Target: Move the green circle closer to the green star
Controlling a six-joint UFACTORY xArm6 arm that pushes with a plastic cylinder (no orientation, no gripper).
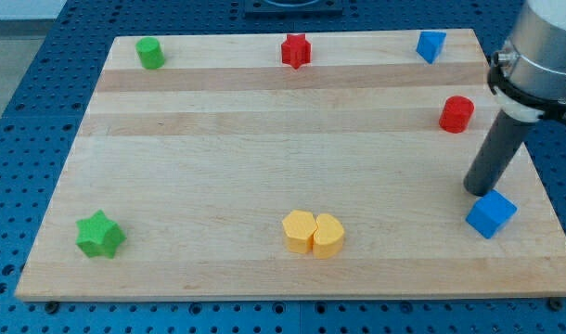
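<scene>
Green circle (150,53) sat at the upper left corner of the wooden surface (264,139); green star (99,234) at the lower left, well apart, nothing between them. My tip (475,188) was down at the right edge of the frame, just above the blue cube (491,213), close to touching it, can't tell if contact was made. No hand on this rig, just the rod, so nothing was gripped. Red cylinder (456,113) lay up-left of the rod. Red star (296,50) top centre, second blue block (430,45) top right. Two yellow blocks (313,232) touched side by side at bottom centre. Tip was far from both green blocks.
</scene>
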